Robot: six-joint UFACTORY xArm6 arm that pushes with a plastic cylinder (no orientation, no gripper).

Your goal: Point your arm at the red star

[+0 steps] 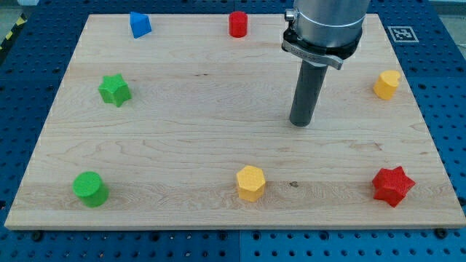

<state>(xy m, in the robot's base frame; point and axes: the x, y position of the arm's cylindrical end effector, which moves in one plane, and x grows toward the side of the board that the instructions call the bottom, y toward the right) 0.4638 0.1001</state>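
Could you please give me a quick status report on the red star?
My tip on bare board, touching no block. Red star near the view's bottom right corner, below and right of my tip. Nothing in the path between.

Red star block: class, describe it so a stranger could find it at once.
Start at the wooden board and go to its corner at the view's bottom right. The red star-shaped block sits there; the only other red block, a red cylinder, stands at the view's top edge.

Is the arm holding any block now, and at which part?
Nothing is held. My tip stands alone on the board, far from the red star.
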